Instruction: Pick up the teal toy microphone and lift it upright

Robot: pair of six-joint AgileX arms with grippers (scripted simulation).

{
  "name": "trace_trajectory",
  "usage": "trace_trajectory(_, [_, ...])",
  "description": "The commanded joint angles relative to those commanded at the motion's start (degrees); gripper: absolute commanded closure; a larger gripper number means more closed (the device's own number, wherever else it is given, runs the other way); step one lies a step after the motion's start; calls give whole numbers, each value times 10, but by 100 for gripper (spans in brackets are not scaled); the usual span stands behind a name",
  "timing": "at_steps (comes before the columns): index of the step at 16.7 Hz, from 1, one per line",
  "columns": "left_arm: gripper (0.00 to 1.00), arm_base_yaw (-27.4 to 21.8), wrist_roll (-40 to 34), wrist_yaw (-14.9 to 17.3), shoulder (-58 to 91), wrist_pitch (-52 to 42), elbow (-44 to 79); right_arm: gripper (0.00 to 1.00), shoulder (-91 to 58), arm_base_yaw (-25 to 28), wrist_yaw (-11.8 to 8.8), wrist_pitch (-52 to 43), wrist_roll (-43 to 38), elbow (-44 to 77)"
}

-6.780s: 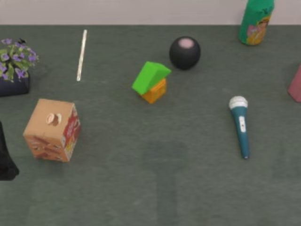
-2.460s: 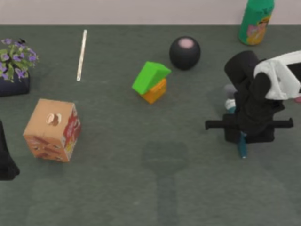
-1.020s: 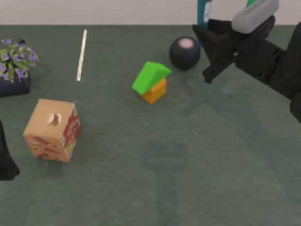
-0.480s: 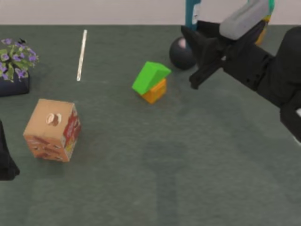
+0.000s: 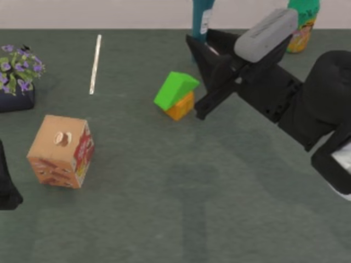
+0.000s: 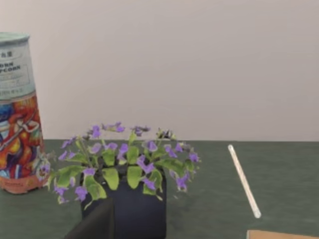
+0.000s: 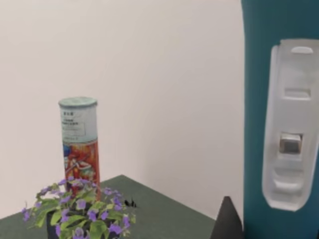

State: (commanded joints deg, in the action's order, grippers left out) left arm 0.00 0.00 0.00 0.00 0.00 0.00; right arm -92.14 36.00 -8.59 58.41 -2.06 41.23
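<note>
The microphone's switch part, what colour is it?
White, on the teal toy microphone; the right wrist view shows it best.

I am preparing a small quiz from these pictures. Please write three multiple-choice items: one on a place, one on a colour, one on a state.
1. Where does the cardboard box stand on the table?
A. left part
B. right part
C. far edge, middle

2. What colour is the wedge lying on the orange block?
A. red
B. green
C. blue

3. How is the teal toy microphone now?
A. lying flat on the table
B. held up by the right gripper
C. held by the left gripper

Answers: 1 A, it stands near the top view's left side. 2 B, it is bright green. 3 B, its handle rises from the right gripper, off the table.
</note>
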Motion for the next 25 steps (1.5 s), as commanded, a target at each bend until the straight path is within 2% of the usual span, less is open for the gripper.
trace_trajectory(10, [0, 0, 0, 1, 1, 0, 1, 100, 0, 0, 0, 0, 0, 0])
trace_trajectory(12, [0, -7, 2, 17, 20, 9, 16, 100, 0, 0, 0, 0, 0, 0])
trace_trajectory(16, [0, -36, 13, 94, 130, 54, 91, 100, 0, 0, 0, 0, 0, 0])
trace_trajectory(25, [0, -127, 46, 339, 543, 186, 323, 100, 0, 0, 0, 0, 0, 0])
